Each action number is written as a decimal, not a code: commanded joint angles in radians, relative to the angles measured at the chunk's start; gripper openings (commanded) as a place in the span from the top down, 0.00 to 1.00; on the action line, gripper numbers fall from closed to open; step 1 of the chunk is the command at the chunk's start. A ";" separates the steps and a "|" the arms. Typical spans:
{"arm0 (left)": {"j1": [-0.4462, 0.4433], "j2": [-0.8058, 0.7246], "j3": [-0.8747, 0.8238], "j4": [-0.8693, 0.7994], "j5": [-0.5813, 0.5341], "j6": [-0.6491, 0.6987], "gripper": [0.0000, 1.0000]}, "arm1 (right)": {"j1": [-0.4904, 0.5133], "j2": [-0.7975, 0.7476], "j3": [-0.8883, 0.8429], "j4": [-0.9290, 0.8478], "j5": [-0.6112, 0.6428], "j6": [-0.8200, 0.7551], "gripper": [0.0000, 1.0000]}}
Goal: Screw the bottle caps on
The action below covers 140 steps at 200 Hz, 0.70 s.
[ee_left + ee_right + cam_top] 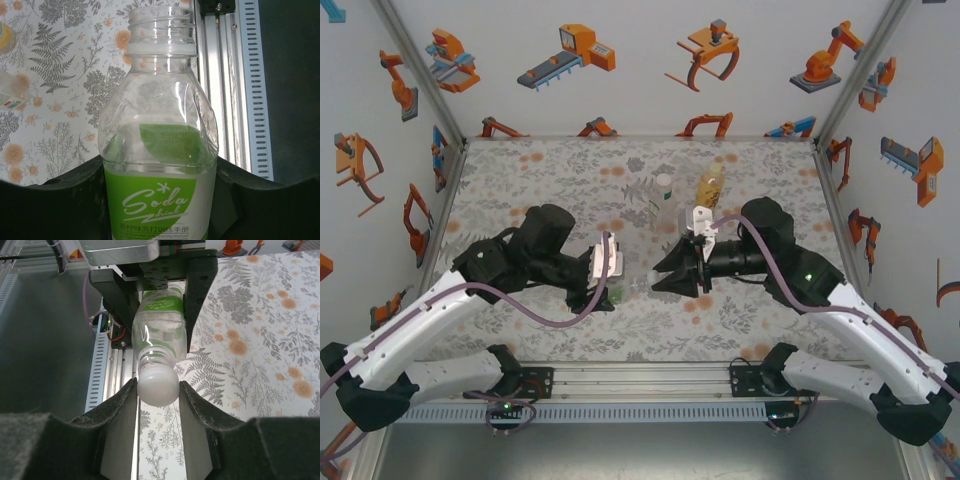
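Right wrist view: what is the right gripper point(158, 396) doing?
— It is pinching the white cap point(157, 384) at the mouth of the bottle point(160, 325), centre frame.
— And the left gripper point(607, 283)?
— It is clamping that green-labelled bottle by its body, top centre.

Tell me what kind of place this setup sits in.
Probably a robot lab test cell: white walls printed with orange robot-arm cartoons, an aluminium frame rail at the near edge, and a floral table cover as the work surface.
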 commanded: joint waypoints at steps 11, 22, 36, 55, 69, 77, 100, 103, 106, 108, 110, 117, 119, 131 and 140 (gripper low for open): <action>-0.009 0.005 0.037 -0.010 0.008 0.032 1.00 | 0.002 0.008 0.029 0.044 -0.058 -0.029 0.91; -0.010 0.004 0.037 -0.010 0.008 0.033 1.00 | 0.004 0.008 0.023 0.047 -0.052 -0.028 0.92; -0.010 0.007 0.039 -0.010 0.003 0.032 1.00 | 0.008 0.009 0.017 0.054 -0.047 -0.027 0.92; -0.012 0.008 0.042 -0.009 0.004 0.034 1.00 | 0.016 0.008 0.007 0.067 -0.037 -0.022 0.93; -0.012 0.007 0.041 -0.005 0.005 0.035 1.00 | 0.022 0.007 -0.002 0.077 -0.022 -0.020 0.94; -0.012 0.004 0.037 0.001 0.004 0.033 1.00 | 0.025 0.007 -0.005 0.079 -0.014 -0.019 0.94; -0.012 -0.002 0.032 0.013 0.005 0.026 1.00 | 0.031 0.007 -0.017 0.078 0.005 -0.019 0.95; -0.012 -0.002 0.031 0.014 0.007 0.025 1.00 | 0.033 0.006 -0.018 0.076 0.007 -0.020 0.95; -0.012 -0.003 0.030 0.015 0.007 0.024 1.00 | 0.033 0.005 -0.020 0.077 0.010 -0.020 0.96; -0.012 -0.003 0.030 0.016 0.007 0.025 1.00 | 0.034 0.005 -0.021 0.078 0.012 -0.019 0.96; -0.012 -0.004 0.028 0.018 0.007 0.024 1.00 | 0.035 0.005 -0.022 0.078 0.014 -0.019 0.96; -0.012 -0.009 0.025 0.023 0.007 0.023 1.00 | 0.036 0.004 -0.024 0.076 0.020 -0.019 0.96; -0.012 -0.008 0.025 0.023 0.007 0.023 1.00 | 0.037 0.005 -0.025 0.076 0.022 -0.020 0.96; -0.012 -0.012 0.023 0.029 0.007 0.019 1.00 | 0.039 0.004 -0.028 0.075 0.030 -0.020 0.96; -0.012 -0.015 0.021 0.033 0.007 0.018 1.00 | 0.041 0.005 -0.027 0.071 0.038 -0.021 0.97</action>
